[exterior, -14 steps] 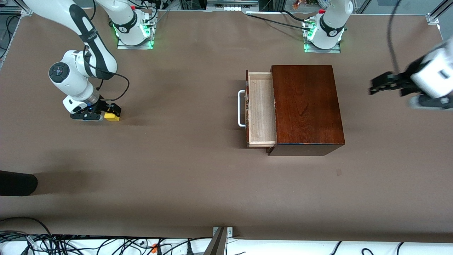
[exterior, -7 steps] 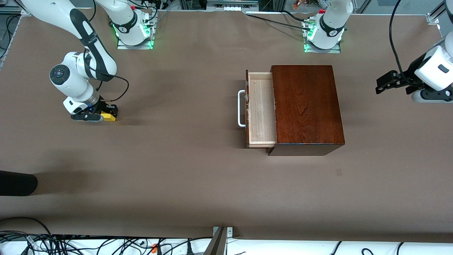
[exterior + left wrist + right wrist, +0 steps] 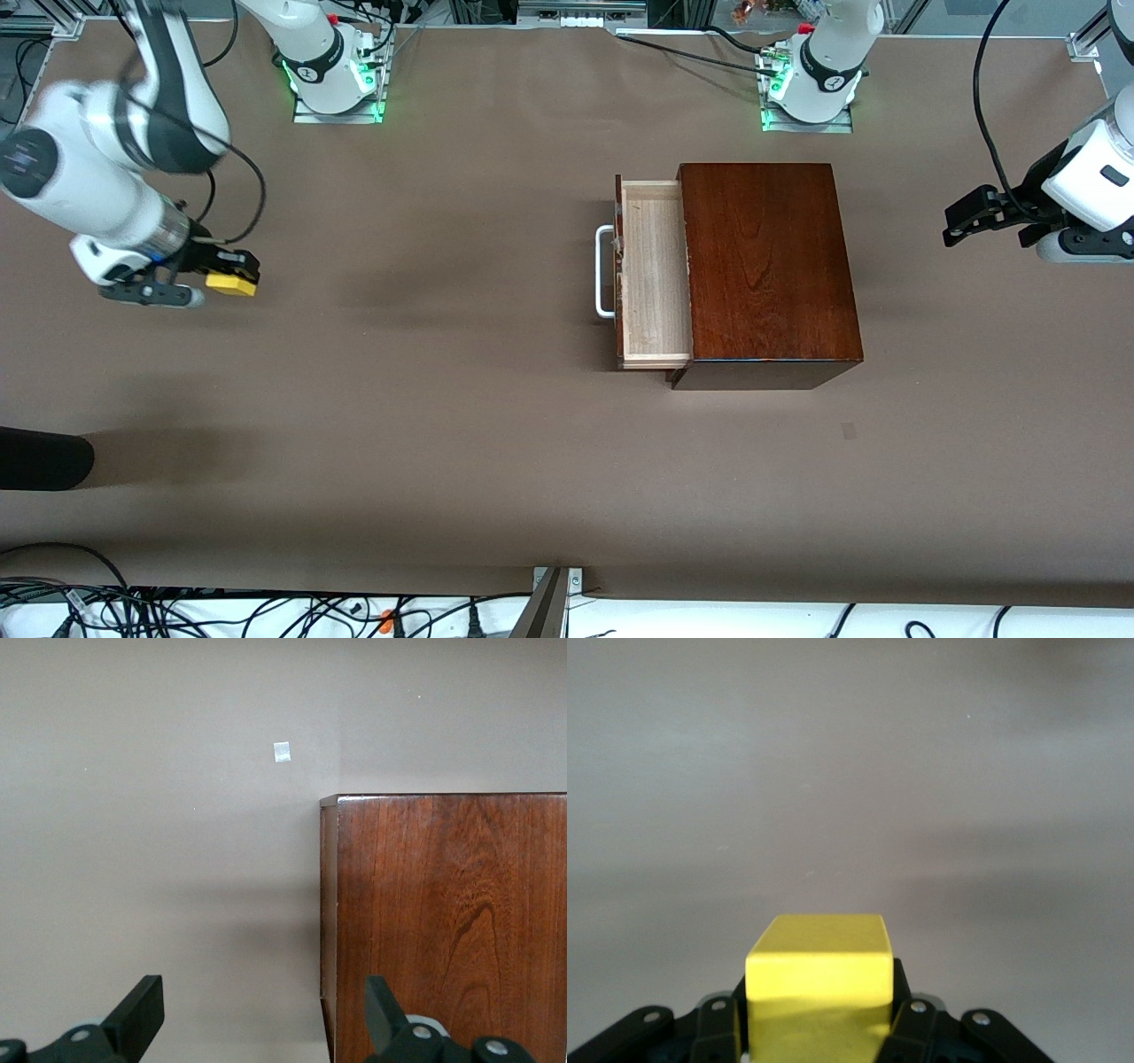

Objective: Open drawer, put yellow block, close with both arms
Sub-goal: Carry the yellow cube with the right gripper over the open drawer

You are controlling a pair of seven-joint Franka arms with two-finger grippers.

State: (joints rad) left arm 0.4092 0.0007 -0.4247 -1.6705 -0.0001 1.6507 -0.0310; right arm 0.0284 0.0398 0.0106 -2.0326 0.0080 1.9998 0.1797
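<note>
Right gripper (image 3: 232, 276) is up off the table (image 3: 443, 443) at the right arm's end, fingers pinched on the yellow block (image 3: 231, 283); the right wrist view shows the block (image 3: 819, 979) seated squarely between the two black fingers (image 3: 718, 1028), bare brown surface under it. The right arm (image 3: 97, 177) rises from its green-lit base (image 3: 332, 84) and bends down toward the block. Toward the middle of the table sits the dark mahogany box (image 3: 766, 266), flat on the surface, its drawer (image 3: 654, 270) pulled partly out on the side facing the right arm's end (pale wood floor showing, nothing seen in it). The white U-shaped handle (image 3: 604, 270) juts from the drawer's dark front. Block and drawer are well apart. Left arm (image 3: 1094, 190) waits at its own end of the table, with the left gripper (image 3: 961, 221) held over bare surface beside the box, fingers spread wide; in the left wrist view the two fingertips (image 3: 142, 1014) stand apart with the box's corner (image 3: 443, 930) ahead and a small pale square mark (image 3: 282, 752) on the table near it.
</note>
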